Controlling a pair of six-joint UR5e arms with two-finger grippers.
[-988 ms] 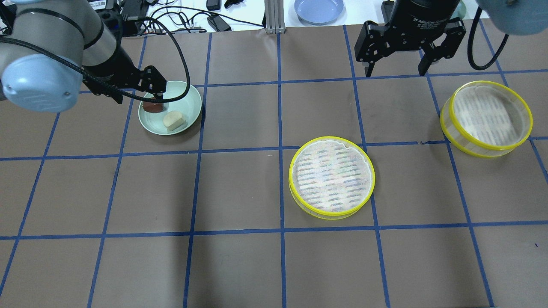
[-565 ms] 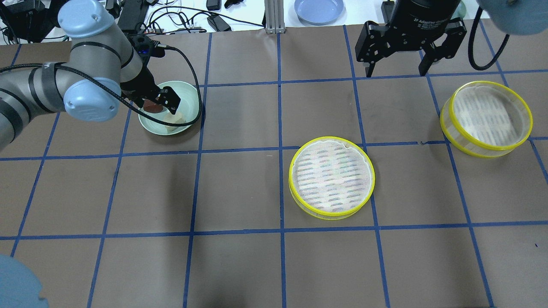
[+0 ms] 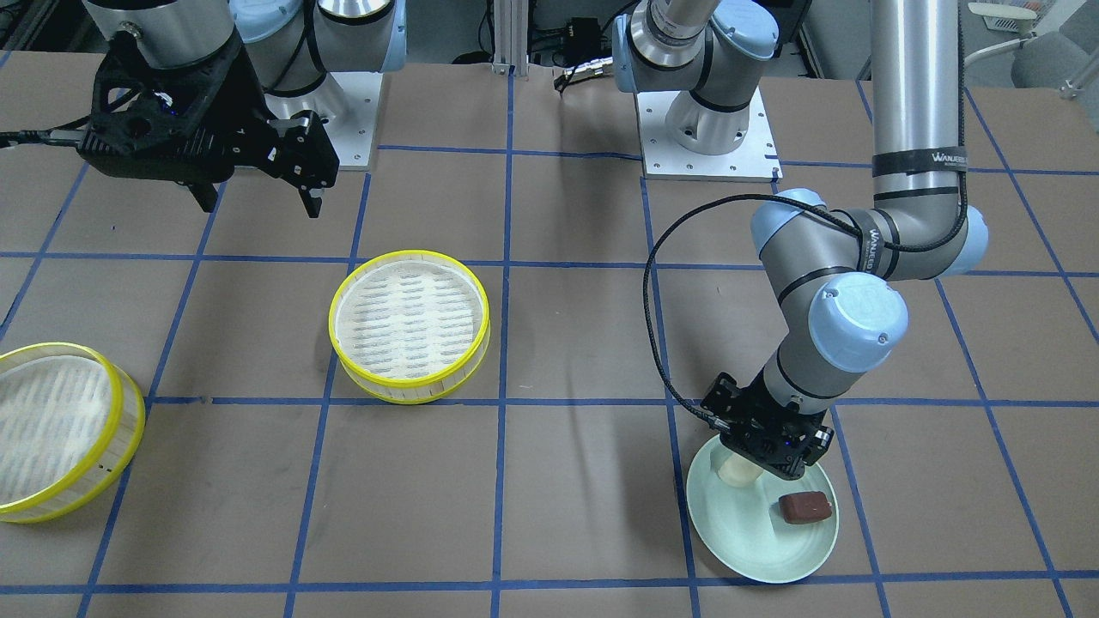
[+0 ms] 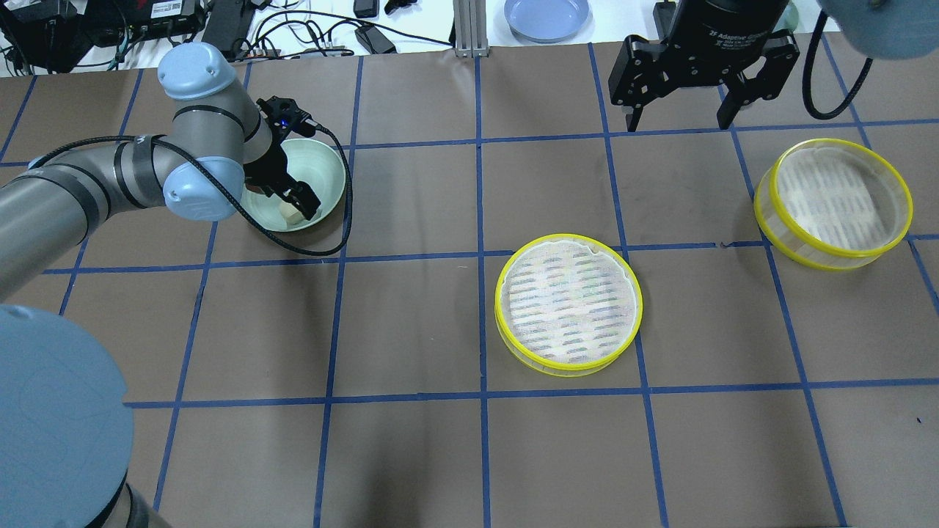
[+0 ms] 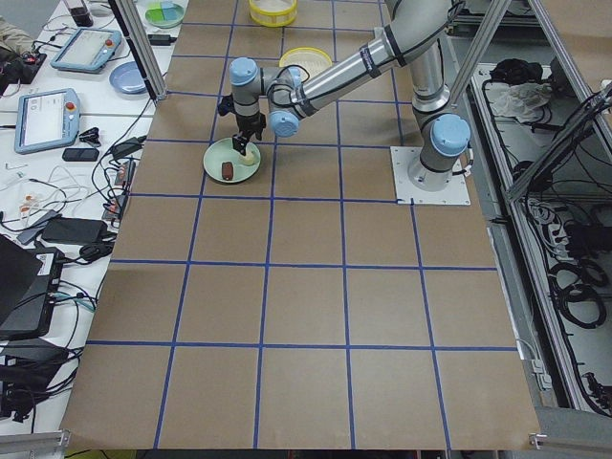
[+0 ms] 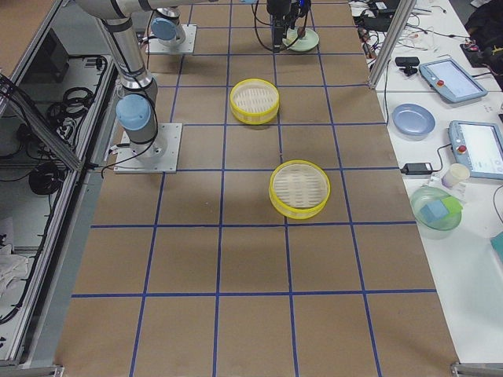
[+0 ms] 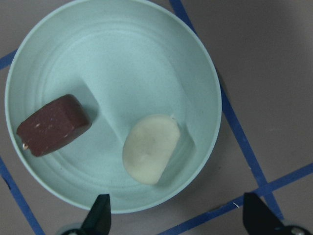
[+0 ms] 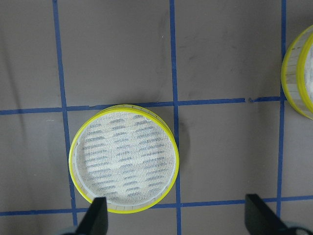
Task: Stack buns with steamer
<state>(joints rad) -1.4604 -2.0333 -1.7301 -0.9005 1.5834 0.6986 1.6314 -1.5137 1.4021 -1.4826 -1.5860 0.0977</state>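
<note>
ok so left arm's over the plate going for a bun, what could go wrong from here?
1. The cream bun lies close to the green plate's raised rim. The left gripper is open above it, and one of its fingers could land on the rim and tip or shove the plate.
2. The arm's slack cable loops down beside the plate and might snag it.
</note>
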